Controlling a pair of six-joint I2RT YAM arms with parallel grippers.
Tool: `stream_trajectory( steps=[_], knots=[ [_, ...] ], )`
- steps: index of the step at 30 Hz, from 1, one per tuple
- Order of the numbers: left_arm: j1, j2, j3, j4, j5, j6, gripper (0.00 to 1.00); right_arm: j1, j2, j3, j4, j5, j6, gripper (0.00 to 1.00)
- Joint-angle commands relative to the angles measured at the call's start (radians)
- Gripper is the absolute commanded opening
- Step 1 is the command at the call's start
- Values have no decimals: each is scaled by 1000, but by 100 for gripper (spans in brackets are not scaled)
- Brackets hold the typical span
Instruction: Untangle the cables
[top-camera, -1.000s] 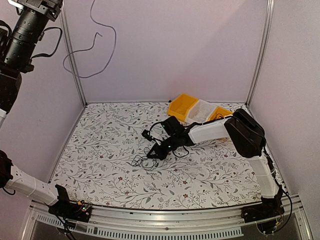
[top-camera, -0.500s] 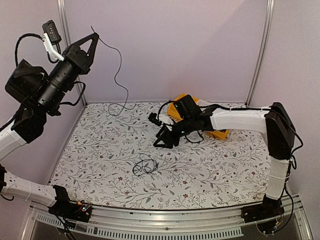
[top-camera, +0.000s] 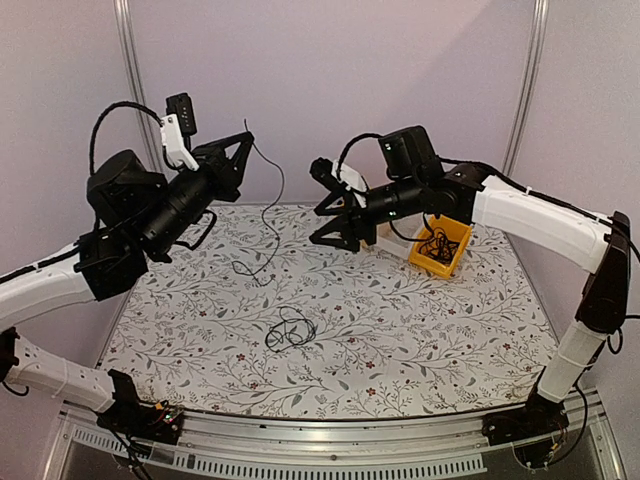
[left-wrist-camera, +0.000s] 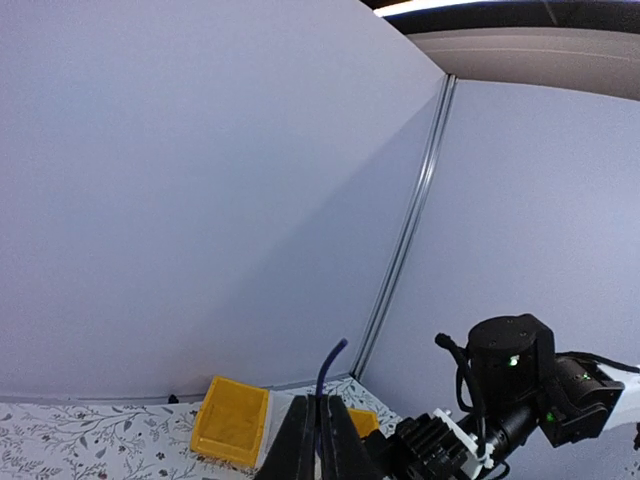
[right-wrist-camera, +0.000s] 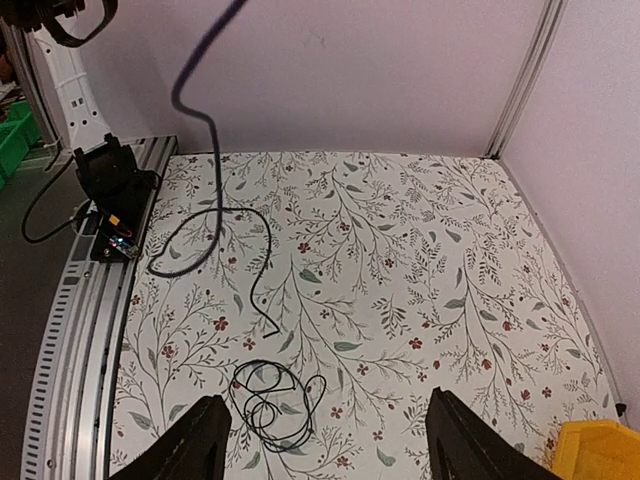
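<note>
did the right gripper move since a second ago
Yes: the right gripper rose away from the small black wire clump, toward the back wall.

Three cables (top-camera: 290, 330), two yellow bins (left-wrist-camera: 232, 432), two arms (top-camera: 530, 215).

Plain lilac walls (top-camera: 400, 80) stand on three sides of me. My table (top-camera: 400, 340) wears a leafy floral cover.

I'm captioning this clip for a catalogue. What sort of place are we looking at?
Most likely a robot test cell in a lab: plain panel walls on aluminium posts enclose a floral-covered table, and a left arm and right arm are bolted to a rail at its near edge.
</note>
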Motion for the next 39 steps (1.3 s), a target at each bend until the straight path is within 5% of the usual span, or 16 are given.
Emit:
stream_trajectory(
  steps=[1,15,18,21,24,28,30,39],
  knots=[
    [11,42,-10,26,65,-51,0,-4,23,80,-74,-161,31,73],
    [14,102,-24,37,150,-102,0,-33,56,198,-100,-202,228,78],
    [14,106,-23,33,166,-113,0,-45,76,208,-83,-200,263,56],
    [14,102,-26,25,163,-115,0,-58,90,223,-68,-179,290,15],
    [15,95,-38,14,153,-113,0,-81,99,238,-59,-172,300,0],
    [16,77,-48,-54,120,-111,38,-124,119,249,-46,-161,288,0],
    [17,57,-66,-96,94,-110,49,-150,138,254,-42,-146,266,0],
    [74,-27,-166,-337,14,-143,58,-297,251,332,44,-125,242,0]
  ],
)
